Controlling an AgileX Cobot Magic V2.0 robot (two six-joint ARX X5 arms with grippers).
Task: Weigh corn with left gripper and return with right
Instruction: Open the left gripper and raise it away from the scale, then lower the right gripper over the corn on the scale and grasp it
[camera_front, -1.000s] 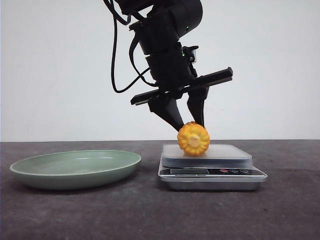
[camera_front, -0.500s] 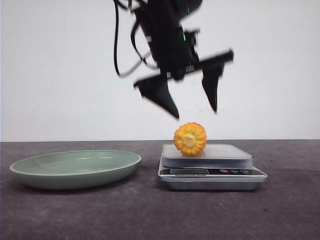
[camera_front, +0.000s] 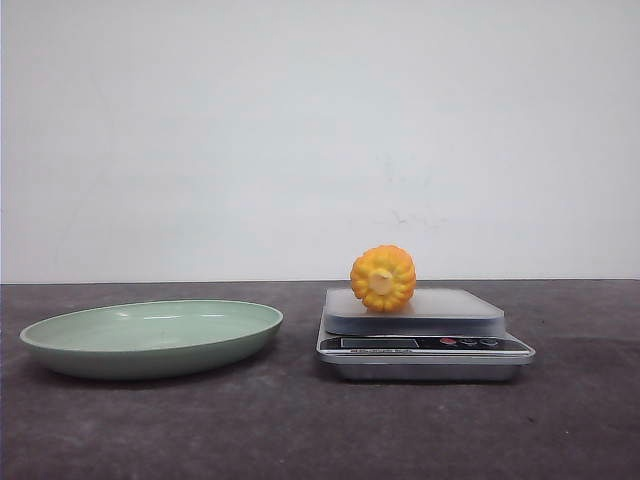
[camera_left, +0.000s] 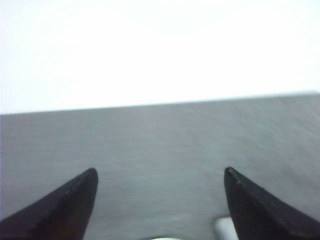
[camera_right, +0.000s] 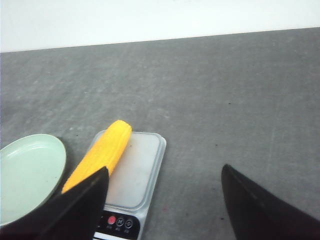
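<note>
The corn (camera_front: 383, 277), a yellow-orange cob with its pale core end facing the front camera, lies on the left part of the scale's platform (camera_front: 450, 308). The right wrist view shows it lying lengthwise (camera_right: 102, 152) along the platform's plate-side edge. No gripper shows in the front view. My left gripper (camera_left: 160, 170) is open and empty over bare grey table; its view is blurred. My right gripper (camera_right: 165, 167) is open and empty, above and short of the scale (camera_right: 135, 170), with one finger (camera_right: 80, 210) covering the corn's near end.
A shallow pale green plate (camera_front: 150, 335) sits on the dark table to the left of the scale, also in the right wrist view (camera_right: 30, 172). The scale's display and buttons (camera_front: 465, 342) face the front. A white wall stands behind.
The left gripper, around the corn a second ago, opened, rose and left the front view. The corn stays on the scale, having shifted slightly.
</note>
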